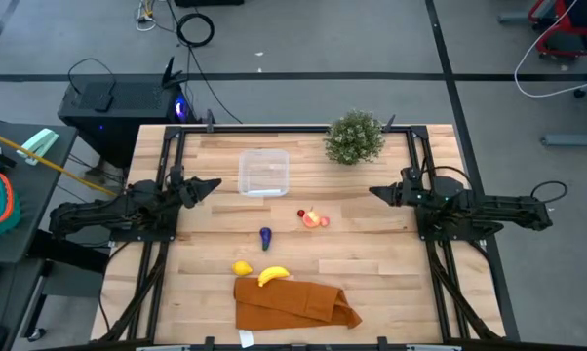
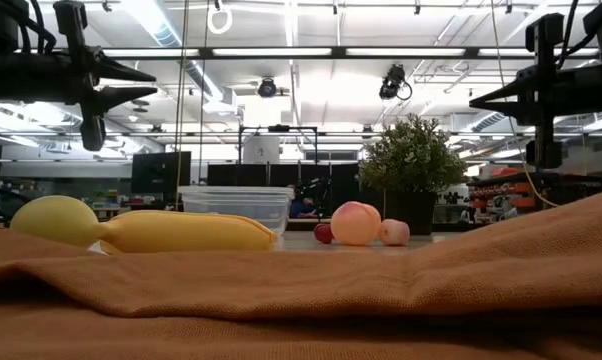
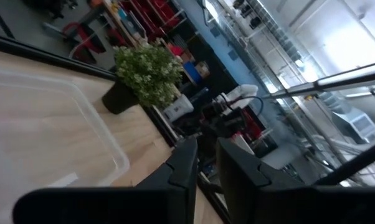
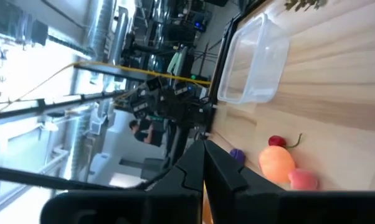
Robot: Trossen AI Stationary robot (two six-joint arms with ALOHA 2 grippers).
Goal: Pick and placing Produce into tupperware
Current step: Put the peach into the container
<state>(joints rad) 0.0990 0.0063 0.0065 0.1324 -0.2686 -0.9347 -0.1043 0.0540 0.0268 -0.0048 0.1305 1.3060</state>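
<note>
The tupperware (image 1: 263, 173) sits empty near the far edge of the tabletop (image 1: 371, 244), a little left of the middle. The green plant (image 1: 354, 136) stands at the far edge, to its right. The red-peach fruit (image 1: 314, 219) and the tiny red piece (image 1: 300, 214) lie close together near the middle. The dark purple piece (image 1: 265, 236) lies a bit nearer the front. The lemon (image 1: 242, 268) and the banana (image 1: 273, 275) lie near the front edge, the banana touching the orange cloth (image 1: 293, 301).

The left gripper (image 1: 212, 183) hangs in the air just left of the tupperware. Its fingers (image 3: 181, 168) are a little apart and hold nothing. The right gripper (image 1: 373, 192) hangs over the right side, fingers pressed together, holding nothing.
</note>
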